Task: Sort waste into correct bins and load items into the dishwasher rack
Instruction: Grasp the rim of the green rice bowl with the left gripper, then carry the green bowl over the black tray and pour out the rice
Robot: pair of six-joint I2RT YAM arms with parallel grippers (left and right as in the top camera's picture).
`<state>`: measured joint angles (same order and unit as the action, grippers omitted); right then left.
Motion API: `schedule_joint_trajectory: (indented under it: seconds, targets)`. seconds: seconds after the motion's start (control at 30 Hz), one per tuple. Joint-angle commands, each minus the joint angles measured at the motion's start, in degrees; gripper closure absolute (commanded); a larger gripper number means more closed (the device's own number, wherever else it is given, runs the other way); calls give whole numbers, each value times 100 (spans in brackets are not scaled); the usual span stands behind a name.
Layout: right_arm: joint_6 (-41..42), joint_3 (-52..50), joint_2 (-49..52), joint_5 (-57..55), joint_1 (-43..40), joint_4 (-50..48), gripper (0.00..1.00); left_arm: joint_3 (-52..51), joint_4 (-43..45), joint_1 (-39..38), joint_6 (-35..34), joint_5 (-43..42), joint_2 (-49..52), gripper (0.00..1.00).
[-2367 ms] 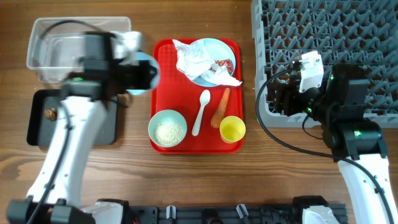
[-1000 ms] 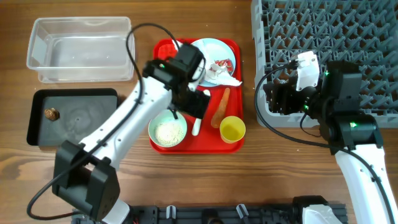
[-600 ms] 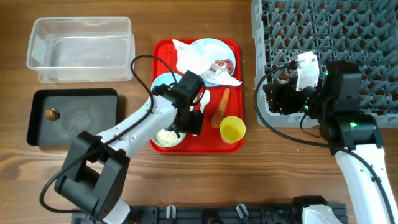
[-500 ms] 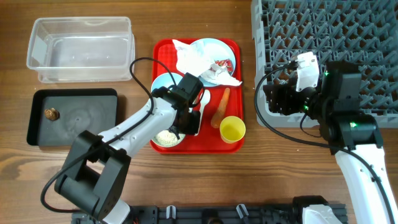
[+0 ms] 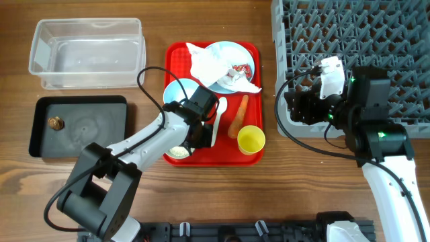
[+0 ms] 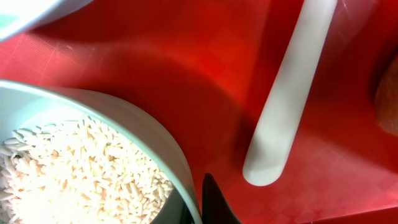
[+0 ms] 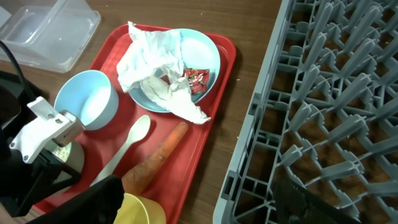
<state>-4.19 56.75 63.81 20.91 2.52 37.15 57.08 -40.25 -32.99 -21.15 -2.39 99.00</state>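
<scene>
- The left hand (image 5: pixel 196 133) is hanging low over the near-left corner of the red tray (image 5: pixel 175 57). It is right at the rim of the pale-green bowl (image 6: pixel 149 142), which is sitting there holding white rice grains (image 6: pixel 74 168).
- In the left wrist view one dark fingertip (image 6: pixel 214 200) is showing just outside that rim. The other is hidden, so I cannot tell whether the shut hand is empty or pinching the bowl wall.
- As I am reading it, the step in hand is taking hold of the rice bowl so the grains can be tipped into a bin. That is most likely the black tray (image 5: pixel 101 144), where a small brown lump (image 5: pixel 55 123) is already lying; the clear tub (image 5: pixel 87 44) is sitting just behind it.
- The next move is calling for a firm pinch across the rim and a level lift, so no rice is spilling onto the tray or the tabletop (image 5: pixel 215 195). It is also calling for care around the white spoon (image 6: pixel 292 93), which is lying just beside the bowl, with the carrot piece (image 5: pixel 237 115) beyond it.
- The right hand (image 5: pixel 299 107) is hovering at the near-left edge of the dishwasher rack (image 5: pixel 376 40), its fingers apart and holding nothing.
- No dish is showing in the visible part of the rack. The light-blue bowl (image 5: pixel 178 91), the plate (image 5: pixel 240 54) carrying the napkin (image 5: pixel 205 64) and the wrapper (image 5: pixel 240 69), and the yellow cup (image 5: pixel 250 140) are all sitting on the red tray.
</scene>
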Motion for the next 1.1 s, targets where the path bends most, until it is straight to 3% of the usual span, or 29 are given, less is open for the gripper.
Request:
schedule_joint_trajectory:
  seconds: [0.0,0.23,0.43,0.7,1.07]
  targets:
    - [26,146,48,-33,2,0,19,22,-11,11,-33,-236,122,96]
    - [24,146,48,-35,2,0,20,643,-671,267,-59,-892,-363,96]
    - [26,146,48,-33,2,0,19,778,-975,1073,-52,-1370,-1351,96]
    - [28,146,48,-33,2,4,19,776,-1390,2778,149,-1397,-2006,96]
    - [26,146,48,-33,2,42,19,629,-1237,5165,1342,-3178,-1937,96]
